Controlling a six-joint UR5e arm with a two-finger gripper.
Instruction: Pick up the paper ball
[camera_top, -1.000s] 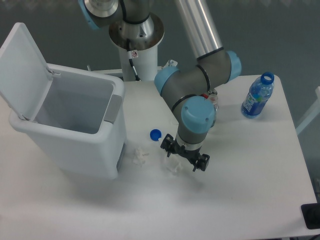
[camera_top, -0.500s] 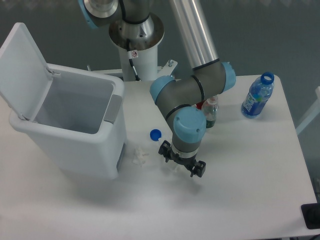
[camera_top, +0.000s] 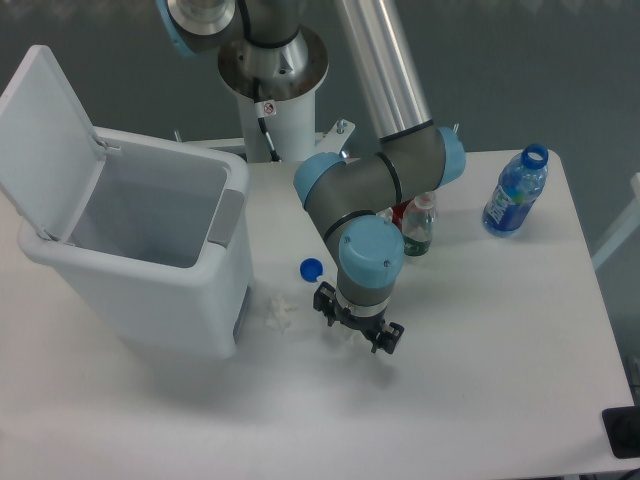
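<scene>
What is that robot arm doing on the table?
The robot arm has lowered its gripper right down onto the table, over the spot where a small paper ball lies. The gripper hides that ball now, so it is hard to tell if it has grabbed it yet. Another bit of crumpled paper lies beside the open white bin. A blue bottle cap sits close by, and a blue bottle with its cap on stands at the far corner.

— What colours do you have on the desk (camera_top: 500, 330)?
— You've got a white desk, a white bin (camera_top: 140, 265), a blue bottle cap (camera_top: 311, 268), a blue bottle (camera_top: 514, 192), and a grey arm (camera_top: 375, 180) with light-blue joints.
</scene>
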